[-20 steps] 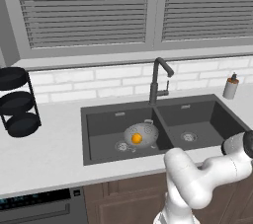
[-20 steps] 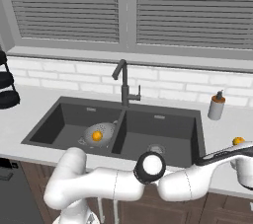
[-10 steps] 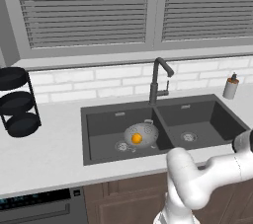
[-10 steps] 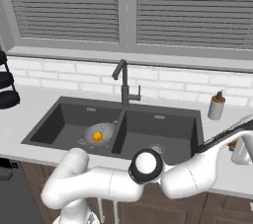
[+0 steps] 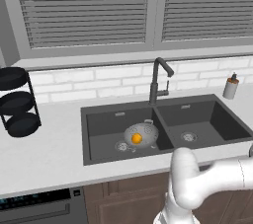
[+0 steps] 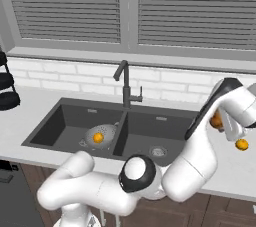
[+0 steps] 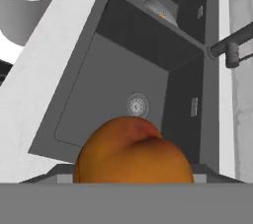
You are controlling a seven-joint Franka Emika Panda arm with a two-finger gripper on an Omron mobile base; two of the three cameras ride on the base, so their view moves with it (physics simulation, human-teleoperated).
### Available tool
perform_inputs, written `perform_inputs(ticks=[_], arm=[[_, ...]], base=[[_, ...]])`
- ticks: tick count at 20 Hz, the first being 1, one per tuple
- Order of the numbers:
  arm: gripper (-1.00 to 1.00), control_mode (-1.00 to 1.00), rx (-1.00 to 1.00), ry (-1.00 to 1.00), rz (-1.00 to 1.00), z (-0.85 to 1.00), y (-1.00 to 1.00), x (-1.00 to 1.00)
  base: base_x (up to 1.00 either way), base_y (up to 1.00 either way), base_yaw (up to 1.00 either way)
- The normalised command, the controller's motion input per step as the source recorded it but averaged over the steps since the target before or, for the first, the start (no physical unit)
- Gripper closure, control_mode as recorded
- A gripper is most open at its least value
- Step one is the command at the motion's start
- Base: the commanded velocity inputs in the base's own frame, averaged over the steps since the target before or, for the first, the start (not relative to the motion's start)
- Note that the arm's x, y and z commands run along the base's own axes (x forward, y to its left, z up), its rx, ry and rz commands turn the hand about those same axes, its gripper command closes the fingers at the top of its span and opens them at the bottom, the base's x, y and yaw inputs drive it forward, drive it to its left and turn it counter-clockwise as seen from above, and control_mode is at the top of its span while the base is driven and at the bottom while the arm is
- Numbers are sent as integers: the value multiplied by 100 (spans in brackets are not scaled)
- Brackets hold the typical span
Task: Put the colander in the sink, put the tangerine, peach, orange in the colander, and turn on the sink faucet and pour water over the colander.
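Peach [image 7: 133,151] sat at the bottom centre of the hand view, very close to the camera, orange with a red blush and a crease. It looked pinched between the fingers of the gripper [image 6: 220,121], which were closed against it, their grey pads showing at the bottom on either side of the fruit. In the right base view the gripper was at the right edge of the frame, raised above the counter [image 6: 30,106], with an orange spot at the hand that was probably this same fruit.

A second small orange fruit [image 6: 242,144] showed just below and to the right of the hand; whether it lay on the counter was hard to tell.

Behind the peach, in the hand view, was the right basin of the sink [image 7: 123,65] with its round drain. The colander [image 6: 100,135] stood in the far left basin, in the lower left part of the right base view, with one orange fruit [image 6: 98,137] already inside. So the colander lay well apart from the gripper, across the divider and toward the left of the frame, and lower; by judgement the peach must be carried that way and lowered.

Farthest back, the sink faucet [image 6: 125,83] rose behind the divider. No water was visible.
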Motion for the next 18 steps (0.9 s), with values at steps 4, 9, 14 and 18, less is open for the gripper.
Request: perform_inputs(ticks=[4, 9, 14, 18], arm=[[100, -100, -42, -6, 14, 39, 100, 0], [100, -100, -41, 4, 18, 65, 100, 0], [100, -100, -37, 1, 23, 50, 100, -4], [100, -100, -28, -6, 35, 2, 100, -28]], base=[[0, 0, 0], [0, 0, 0], [0, 0, 0], [0, 0, 0]])
